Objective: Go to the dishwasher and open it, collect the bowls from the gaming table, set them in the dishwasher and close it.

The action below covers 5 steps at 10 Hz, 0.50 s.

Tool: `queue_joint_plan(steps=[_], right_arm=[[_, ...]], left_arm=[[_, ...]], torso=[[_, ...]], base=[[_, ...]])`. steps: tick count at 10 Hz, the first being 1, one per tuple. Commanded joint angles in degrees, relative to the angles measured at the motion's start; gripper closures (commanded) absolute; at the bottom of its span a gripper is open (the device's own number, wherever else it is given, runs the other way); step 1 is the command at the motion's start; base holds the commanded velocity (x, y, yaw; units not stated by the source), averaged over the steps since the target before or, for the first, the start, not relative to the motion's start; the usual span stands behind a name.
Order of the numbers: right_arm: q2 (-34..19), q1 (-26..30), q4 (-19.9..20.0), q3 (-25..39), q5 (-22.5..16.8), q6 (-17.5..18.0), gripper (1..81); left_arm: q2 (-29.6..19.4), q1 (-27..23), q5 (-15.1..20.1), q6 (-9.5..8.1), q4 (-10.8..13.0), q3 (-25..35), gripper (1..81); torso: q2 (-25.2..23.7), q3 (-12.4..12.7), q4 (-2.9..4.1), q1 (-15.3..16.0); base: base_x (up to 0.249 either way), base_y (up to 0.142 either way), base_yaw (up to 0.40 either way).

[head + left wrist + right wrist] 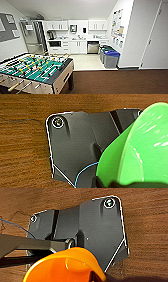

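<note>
- At my left wrist, one lime-green bowl (135,147) sits large and close over the brown floor; I cannot tell how that gripper's fingers stand
- At my right wrist, one orange bowl (66,266), smaller, likewise close; that gripper's state I cannot tell either
- Nearest ahead, on my left, one foosball table (35,70) with a green field and rods
- Beyond the brown carpet, three bins (109,57) stand side by side on pale floor, one with a blue lid
- Farthest, one dishwasher (93,47), steel-fronted, door partly open, set among white cabinets (78,47) in the kitchenette
</note>
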Motion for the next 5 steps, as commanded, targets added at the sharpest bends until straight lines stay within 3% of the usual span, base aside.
queue_joint_plan(steps=[1, 5], right_arm=[[-1.07, 2.05, -0.82, 0.13, -2.53, -0.11, 81.1], [-1.07, 2.04, -0.82, 0.12, -2.53, -0.11, 81.1]], left_arm=[[-1.08, -2.39, 2.39, 0.30, 0.75, -0.05, 81.1], [-0.90, -2.39, 2.39, 0.30, 0.75, -0.05, 81.1]], torso=[[0.00, 0.00, 0.00, 0.00], [0.05, 0.00, 0.00, 0.05]], base=[[0.183, 0.000, 0.000], [0.183, 0.000, 0.000]])
